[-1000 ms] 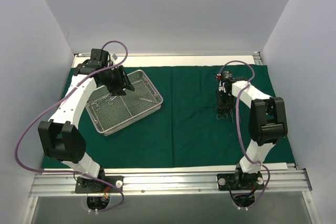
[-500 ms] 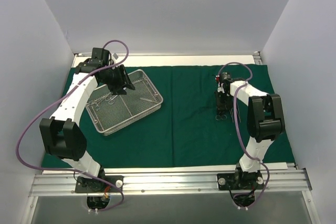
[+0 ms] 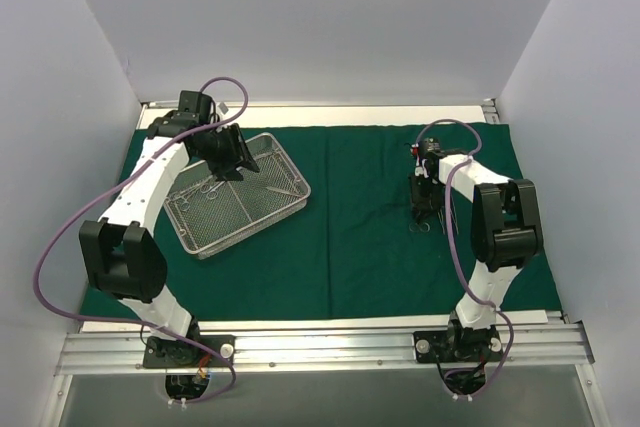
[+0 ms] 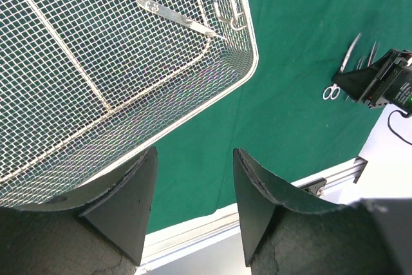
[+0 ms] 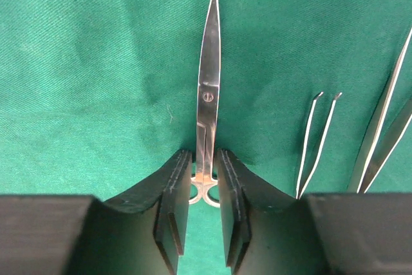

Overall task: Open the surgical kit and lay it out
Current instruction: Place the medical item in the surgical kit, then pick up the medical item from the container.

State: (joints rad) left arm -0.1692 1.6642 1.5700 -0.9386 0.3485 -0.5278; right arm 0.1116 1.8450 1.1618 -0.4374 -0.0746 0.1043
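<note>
Scissors (image 5: 207,94) lie flat on the green cloth (image 5: 90,62) in the right wrist view. Their long axis runs straight up the frame, tips toward the top, with the ring handles at bottom centre between the fingers of the right claw (image 5: 203,165). Its jaws stand a narrow slot apart about the rings (whether the pads press on them I cannot tell). Tweezers (image 5: 318,140) lie just beside, to the right and parallel, so a straight lift looks the safest exit. The left claw (image 4: 193,185), wide open and empty, hangs by the rim of the wire tray (image 4: 248,75), well apart from the scissors. Flat cloth lies between.
</note>
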